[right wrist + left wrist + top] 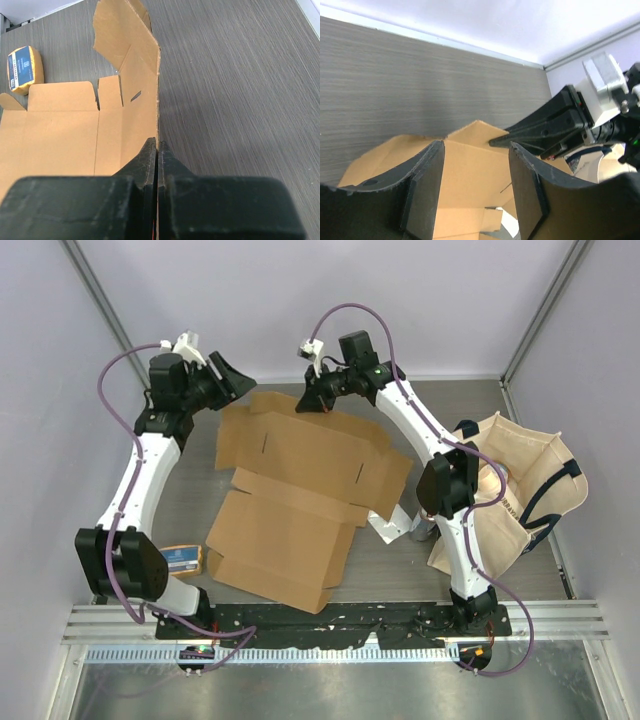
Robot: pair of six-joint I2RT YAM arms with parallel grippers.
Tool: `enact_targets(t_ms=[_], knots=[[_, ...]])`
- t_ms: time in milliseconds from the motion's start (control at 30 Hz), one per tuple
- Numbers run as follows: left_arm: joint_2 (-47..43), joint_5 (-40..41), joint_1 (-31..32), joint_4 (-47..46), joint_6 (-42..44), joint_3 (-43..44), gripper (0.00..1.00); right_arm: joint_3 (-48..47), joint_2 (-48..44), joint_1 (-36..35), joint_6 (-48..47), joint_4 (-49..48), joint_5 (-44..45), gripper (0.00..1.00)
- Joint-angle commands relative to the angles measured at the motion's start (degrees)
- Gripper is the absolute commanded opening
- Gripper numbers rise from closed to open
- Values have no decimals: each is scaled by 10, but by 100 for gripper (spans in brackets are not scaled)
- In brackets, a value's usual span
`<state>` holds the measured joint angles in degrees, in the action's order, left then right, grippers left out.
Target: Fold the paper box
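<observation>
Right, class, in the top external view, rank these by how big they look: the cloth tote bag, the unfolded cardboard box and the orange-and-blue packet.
1. unfolded cardboard box: clearly the largest.
2. beige cloth tote bag: plainly smaller, though partly hidden.
3. orange-and-blue packet: by far the smallest.

The paper box (pixel 300 500) lies mid-table. The packet (pixel 183 558) sits beside its near-left corner, the tote bag (pixel 520 490) to its right. The left gripper (pixel 230 375) and right gripper (pixel 308 400) are at its far edge.
</observation>
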<state>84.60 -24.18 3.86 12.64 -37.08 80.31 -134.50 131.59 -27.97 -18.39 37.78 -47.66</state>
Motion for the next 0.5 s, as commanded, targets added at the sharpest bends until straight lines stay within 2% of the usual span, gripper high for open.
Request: enact_targets(t_ms=[0,167,300,367,400,467], knots=[[24,47,-2,30,-3,52,56,-10,-57,-8,-17,-7,5,1],[78,32,0,26,1,99,59,-12,-63,-10,-11,-17,5,1],[103,46,14,62,-9,120,38,-12,-65,-11,12,-45,5,2],[82,66,35,43,-12,79,32,-13,-64,-14,24,-66,11,2],[76,73,42,33,-21,62,26,-13,-65,-16,27,-71,19,2],[59,70,61,-8,-36,15,23,-13,-64,-21,37,-85,27,1]])
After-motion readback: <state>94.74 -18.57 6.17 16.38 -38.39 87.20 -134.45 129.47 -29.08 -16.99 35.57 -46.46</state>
